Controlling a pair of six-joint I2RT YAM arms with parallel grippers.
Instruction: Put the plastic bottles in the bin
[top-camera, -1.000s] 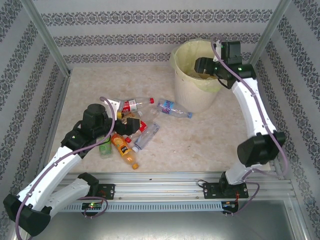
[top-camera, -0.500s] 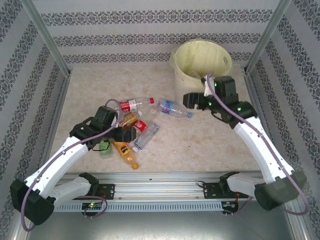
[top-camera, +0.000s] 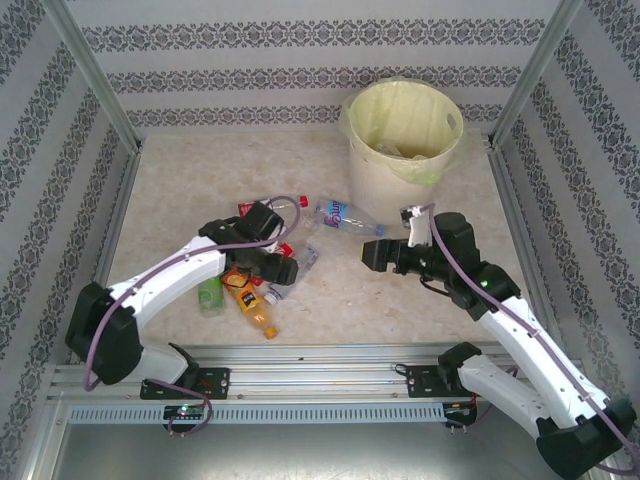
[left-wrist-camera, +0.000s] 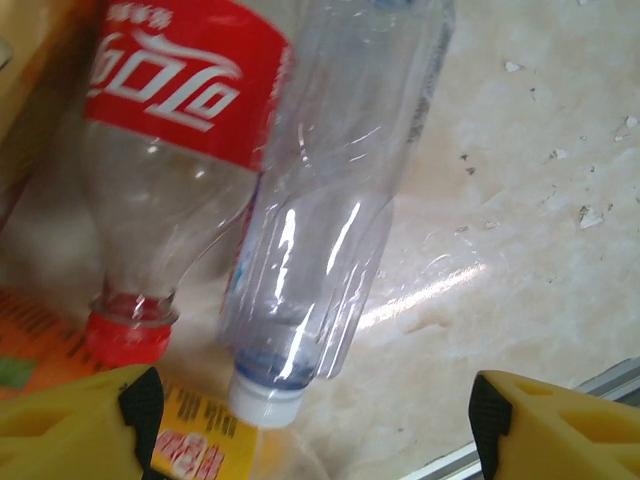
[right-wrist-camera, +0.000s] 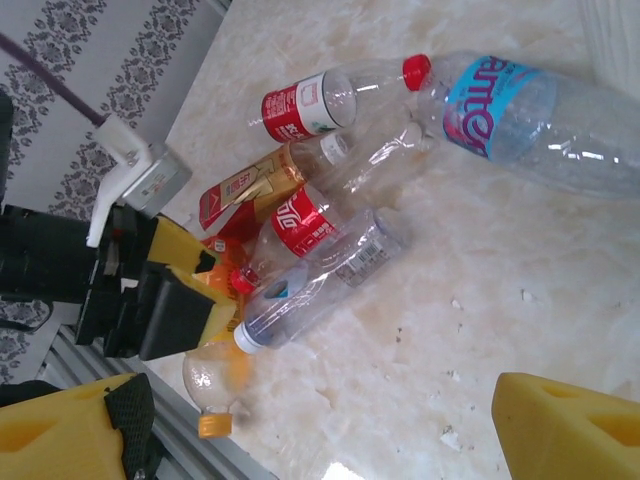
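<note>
My left claw (top-camera: 280, 268) sits low over the plastic bottles (top-camera: 250, 298) at centre-left, fingers apart and clamping nothing. My right claw (top-camera: 372, 252) hangs wide and empty at centre; the bin (top-camera: 385, 190) stands upper right.

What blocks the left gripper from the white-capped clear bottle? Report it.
Nothing visible. The left gripper, open, hangs right at the white-capped clear bottle, cap end between its fingers; a red-labelled cola bottle lies close alongside.

The left arm (top-camera: 165, 285) and right arm (top-camera: 520, 330) are white tubes with fat black joints. A thin purple cable (right-wrist-camera: 50, 80) runs along each. The fingers (right-wrist-camera: 570, 420) are yellow
</note>
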